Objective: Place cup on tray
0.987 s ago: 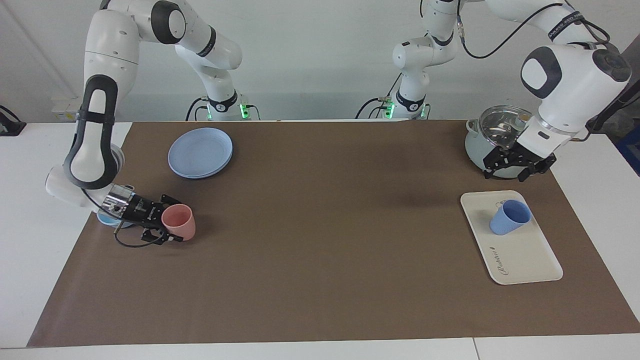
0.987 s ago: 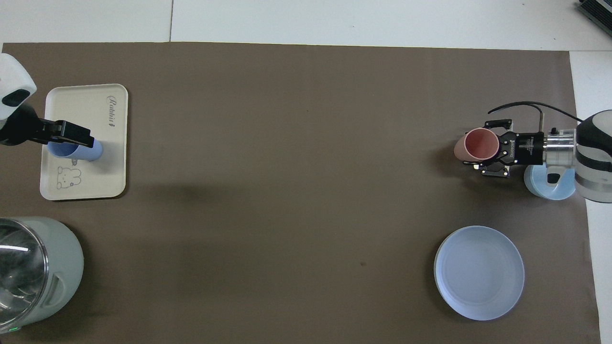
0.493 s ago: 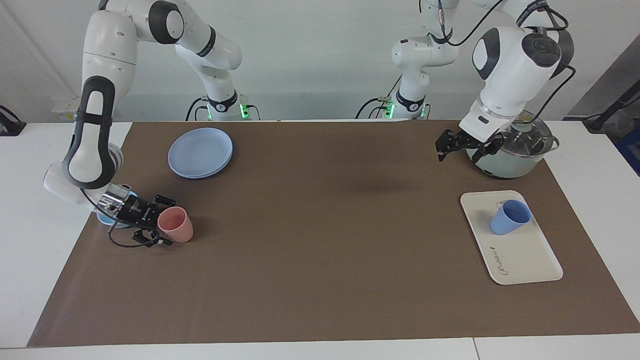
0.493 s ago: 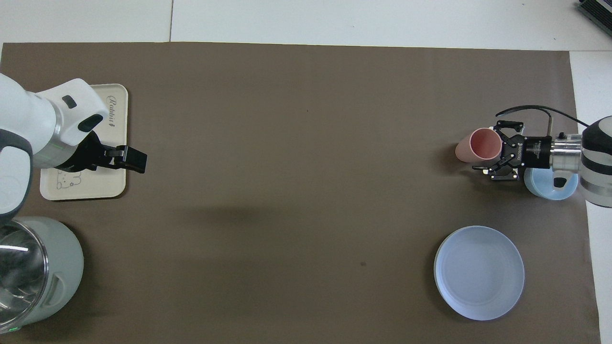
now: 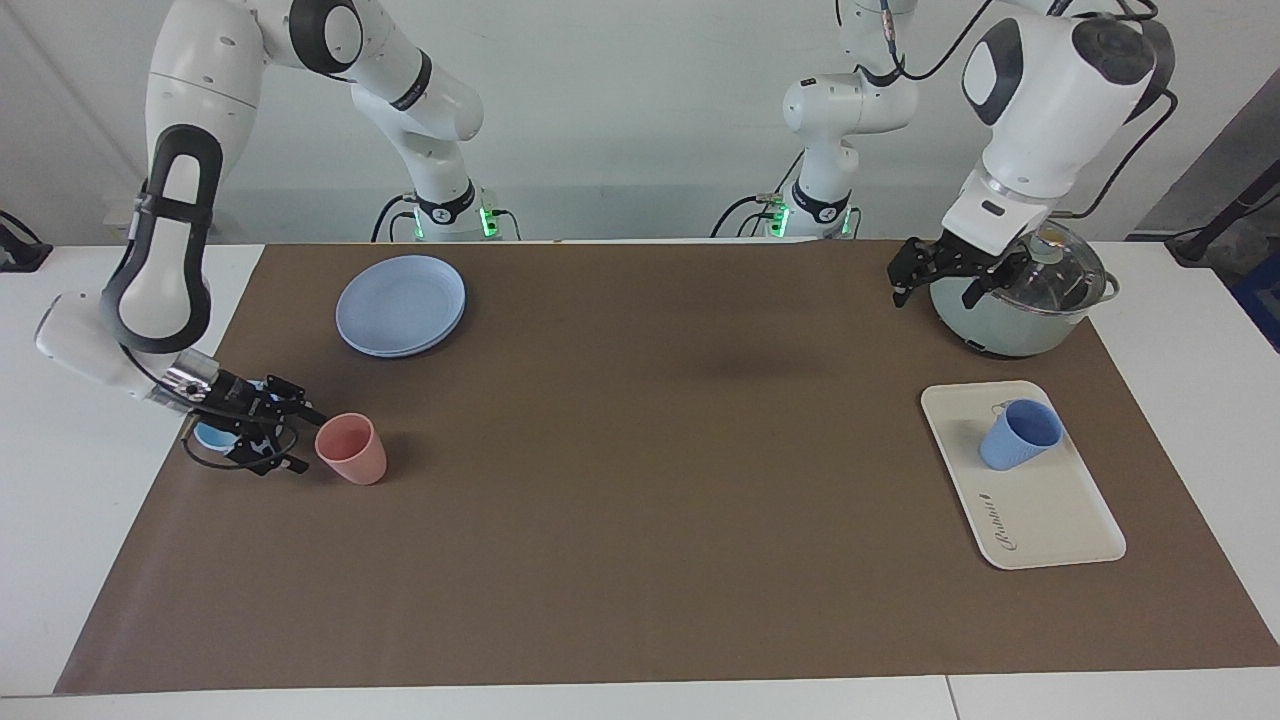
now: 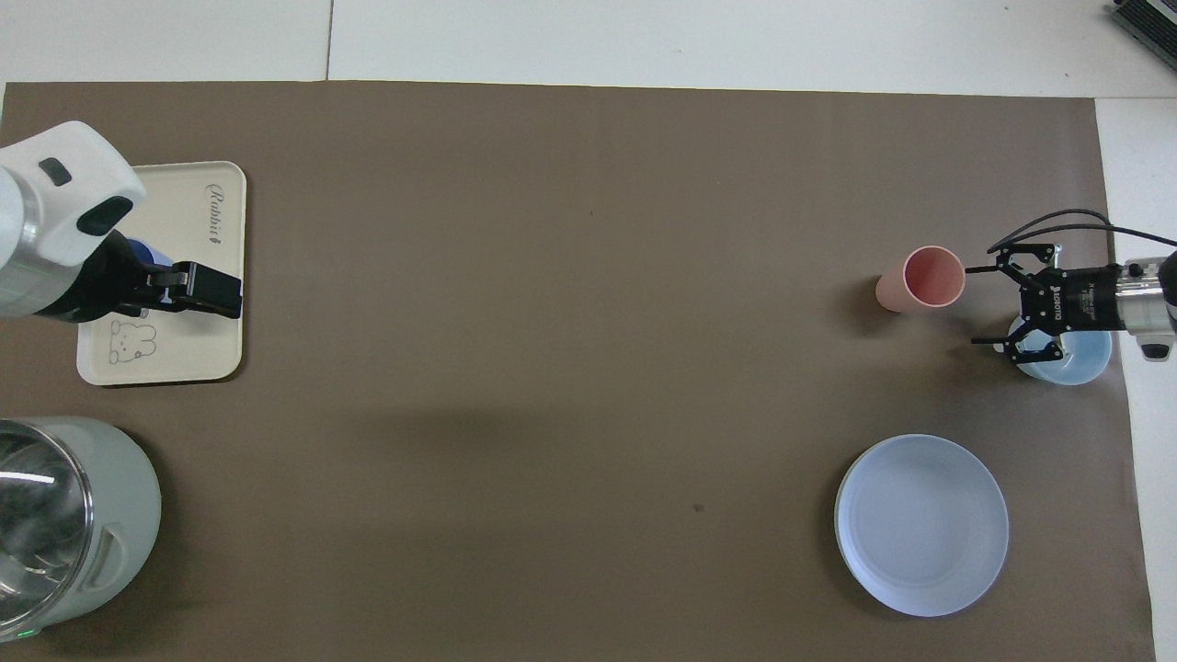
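One cup [image 5: 1019, 434] inside tray [image 5: 1050, 520] edge, upright.

The cup [image 5: 1019, 434] stands on the tray [image 5: 1050, 520] at the left arm's end of the table, with the pot [image 5: 1020, 300] nearer the robots. At the right arm's end, a plate [image 5: 400, 304] lies nearer the robots than another cup [image 5: 351, 449] and the bowl [image 5: 212, 436] beside it.

A plain white wall [image 5: 620, 120] stands at the robots' end of a white table [image 5: 60, 560]. A brown mat [image 5: 640, 500] covers most of the tabletop, leaving white margins on every side but the robots'. Soft, even light casts faint shadows on the mat.
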